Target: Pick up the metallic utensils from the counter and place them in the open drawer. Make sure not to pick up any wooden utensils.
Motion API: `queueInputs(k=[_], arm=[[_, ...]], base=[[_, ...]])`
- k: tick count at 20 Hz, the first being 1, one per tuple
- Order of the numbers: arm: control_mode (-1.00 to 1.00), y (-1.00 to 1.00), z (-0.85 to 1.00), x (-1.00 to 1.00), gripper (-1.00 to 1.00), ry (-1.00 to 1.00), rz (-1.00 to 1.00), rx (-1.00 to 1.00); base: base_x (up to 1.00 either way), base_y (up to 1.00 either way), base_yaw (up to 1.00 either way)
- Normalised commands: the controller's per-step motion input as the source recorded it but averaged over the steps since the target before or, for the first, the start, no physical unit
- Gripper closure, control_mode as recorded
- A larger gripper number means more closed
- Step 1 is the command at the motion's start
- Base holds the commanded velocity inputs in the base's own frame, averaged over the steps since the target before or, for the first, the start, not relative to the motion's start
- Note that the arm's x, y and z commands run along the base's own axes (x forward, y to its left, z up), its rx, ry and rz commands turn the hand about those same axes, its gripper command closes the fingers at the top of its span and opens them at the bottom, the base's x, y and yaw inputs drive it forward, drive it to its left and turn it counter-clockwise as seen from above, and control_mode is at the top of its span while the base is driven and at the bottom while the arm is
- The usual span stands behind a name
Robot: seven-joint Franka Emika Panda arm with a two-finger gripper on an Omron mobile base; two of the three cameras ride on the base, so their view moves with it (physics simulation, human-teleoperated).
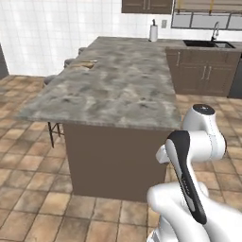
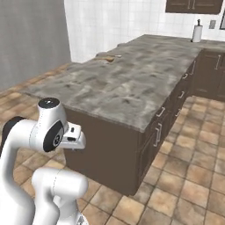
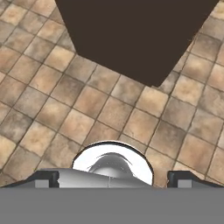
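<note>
The counter (image 1: 118, 85) is a long grey-beige marbled island top on a dark brown base (image 3: 135, 35). Tan wooden utensils (image 1: 84, 64) lie at its far left edge, also seen as tan wooden utensils (image 2: 107, 57) from the other side. The metallic utensils are too small to make out among them. Drawer fronts with silver handles (image 2: 159, 132) line the island's right side; the open drawer is out of view. My gripper (image 3: 113, 180) hangs low in front of the island, pointing down at the tiled floor. It is open, its fingertips (image 3: 46, 178) wide apart with nothing between them.
A paper towel roll (image 1: 153, 32) stands at the counter's far end. A sink with a faucet (image 1: 210, 43) sits on the back counter above dark cabinets (image 1: 203, 73). Stools (image 1: 53, 81) stand along the island's left side. Brown tiled floor (image 1: 33, 189) surrounds the island.
</note>
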Motion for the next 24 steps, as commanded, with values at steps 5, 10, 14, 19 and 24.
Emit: queueInputs(k=[5, 10, 14, 19, 24], arm=[[1.0, 0.0, 0.0, 0.0, -1.0, 0.0, 0.0, 0.0], [1.0, 0.0, 0.0, 0.0, -1.0, 0.0, 0.0, 0.0], [1.0, 0.0, 0.0, 0.0, -1.0, 0.0, 0.0, 0.0], [1.0, 0.0, 0.0, 0.0, -1.0, 0.0, 0.0, 0.0], [1.0, 0.0, 0.0, 0.0, -1.0, 0.0, 0.0, 0.0]], base=[[0.0, 1.0, -0.28], [0.03, 1.0, -0.29], [0.13, 1.0, -0.21], [0.27, 1.0, -0.21], [0.44, 1.0, -0.26]])
